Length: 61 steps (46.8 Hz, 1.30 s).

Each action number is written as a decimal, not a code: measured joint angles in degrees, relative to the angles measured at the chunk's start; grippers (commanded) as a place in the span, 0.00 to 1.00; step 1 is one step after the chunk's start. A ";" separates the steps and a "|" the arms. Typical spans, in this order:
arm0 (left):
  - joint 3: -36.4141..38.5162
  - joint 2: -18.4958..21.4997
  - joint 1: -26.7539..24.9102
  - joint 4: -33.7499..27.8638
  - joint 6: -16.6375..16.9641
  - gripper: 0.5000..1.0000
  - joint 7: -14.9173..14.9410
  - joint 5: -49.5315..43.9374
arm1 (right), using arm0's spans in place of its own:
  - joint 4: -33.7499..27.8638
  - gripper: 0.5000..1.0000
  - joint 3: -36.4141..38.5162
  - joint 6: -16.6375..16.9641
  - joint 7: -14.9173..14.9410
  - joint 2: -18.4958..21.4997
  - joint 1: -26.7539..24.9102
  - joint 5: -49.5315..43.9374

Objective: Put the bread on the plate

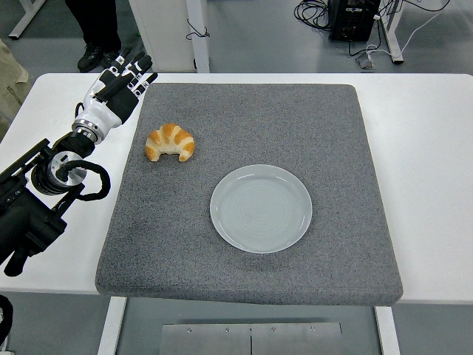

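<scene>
A golden croissant (170,142) lies on the grey mat (251,111), toward its left side. An empty pale plate (261,208) sits on the mat nearer the middle, to the right of and below the croissant. My left hand (122,83) hovers at the mat's upper left corner, up and to the left of the croissant, fingers stretched out and holding nothing. The right arm does not show.
The mat covers most of the white table (429,148). A person's dark legs and shoes (96,37) stand beyond the table's far left edge. Cables and equipment lie on the floor at the top right.
</scene>
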 measured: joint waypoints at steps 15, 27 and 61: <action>-0.44 0.22 -0.08 -0.07 -0.07 0.96 -0.09 0.01 | 0.00 1.00 -0.02 0.00 0.00 0.00 0.00 0.00; -0.45 0.19 -0.40 -0.02 -0.07 0.96 -0.17 -0.05 | 0.00 1.00 0.00 -0.01 0.00 0.00 0.00 0.00; 0.84 1.88 -0.96 -1.35 -0.52 0.96 -0.46 0.99 | 0.00 1.00 -0.02 -0.02 0.00 0.00 0.00 0.00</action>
